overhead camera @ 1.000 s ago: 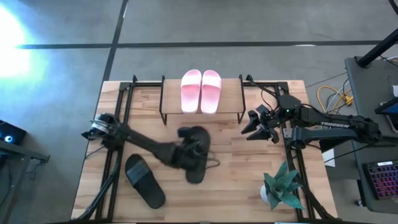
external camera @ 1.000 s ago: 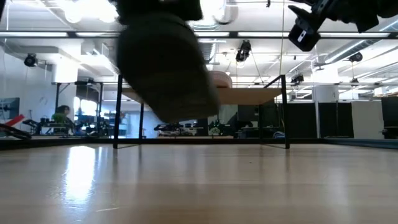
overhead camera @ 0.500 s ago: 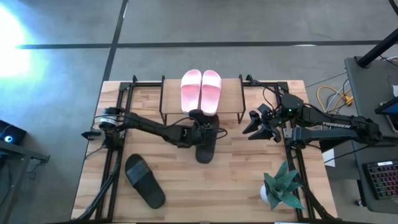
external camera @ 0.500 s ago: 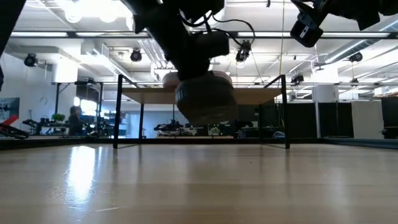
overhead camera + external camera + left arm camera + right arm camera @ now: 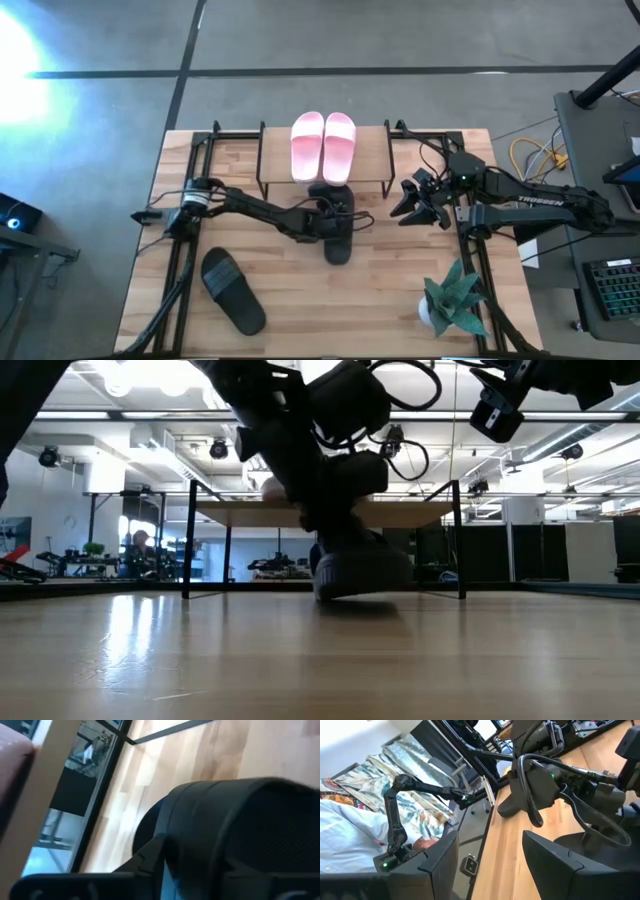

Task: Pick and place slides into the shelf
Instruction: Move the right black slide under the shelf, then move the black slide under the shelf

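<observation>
Left gripper [image 5: 333,222] releases a black slide [image 5: 338,240] at the shelf's [image 5: 372,160] front edge, sole touching the table [image 5: 400,290]. Likely light, flexible foam; the strap offers the best hold. Right gripper [image 5: 408,203] waits open near the table's right edge.

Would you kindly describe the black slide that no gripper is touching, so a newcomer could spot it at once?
Start at the wooden table and find the shelf along its far edge, carrying the pink pair. The loose black slide lies alone, diagonally, in the opposite near-left corner. Its twin sits by the shelf under the left gripper.
</observation>
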